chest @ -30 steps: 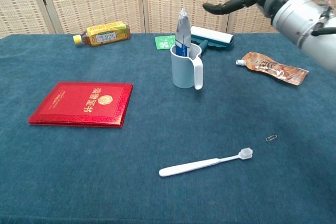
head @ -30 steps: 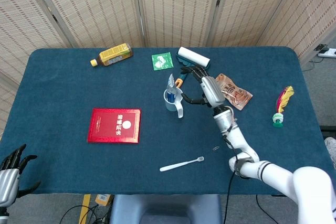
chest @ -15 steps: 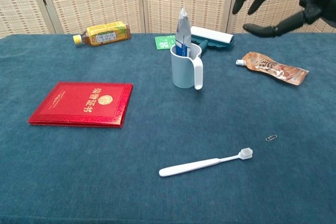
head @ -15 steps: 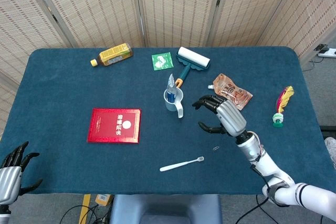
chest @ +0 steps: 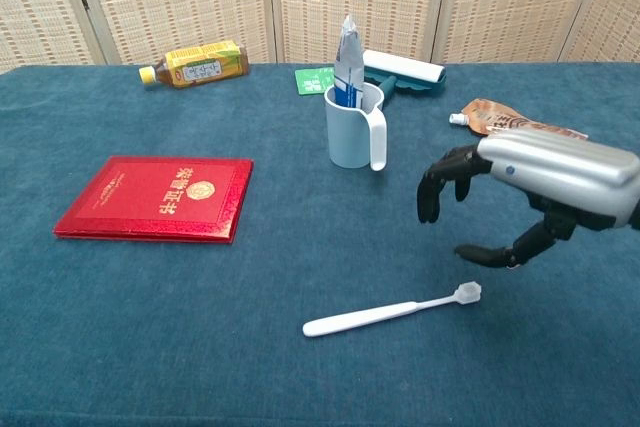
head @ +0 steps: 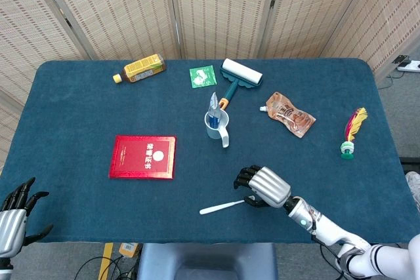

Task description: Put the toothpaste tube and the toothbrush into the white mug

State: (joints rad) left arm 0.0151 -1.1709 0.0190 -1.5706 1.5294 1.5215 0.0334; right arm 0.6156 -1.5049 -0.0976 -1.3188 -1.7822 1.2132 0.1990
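1. While nothing on the bench [head: 79, 96] is held, the left hand [head: 12, 213] hangs off the near-left edge, fingers spread and empty, well clear of all items.
2. Red booklet [chest: 155, 197] lies flat, left of centre; yellow bottle [chest: 195, 63] lies on its side at the far edge. Neither belongs to the task.
3. White mug [chest: 352, 132] stands upright at centre, handle toward the camera. Toothpaste tube [chest: 346, 59] stands in it, leaning on the rim: 1 of 2 items placed.
4. Toothbrush [chest: 390, 311] lies flat on the near side of the bench, bristle end to the right, well apart from the mug.
5. Right hand [chest: 520, 197] hovers just above the bristle end, fingers [chest: 440, 182] curved downward and parted, thumb opposed below; it grasps nothing. Contact with the brush is not evident.
6. Risks, as judged: the brush is thin and lies flush on the cloth, so closing fingers may push or roll it away rather than lift it. A grip at the bristle end leaves the long handle hanging, and it may swing or slip. On insertion, the brush may strike the tube or rim and tip the mug.
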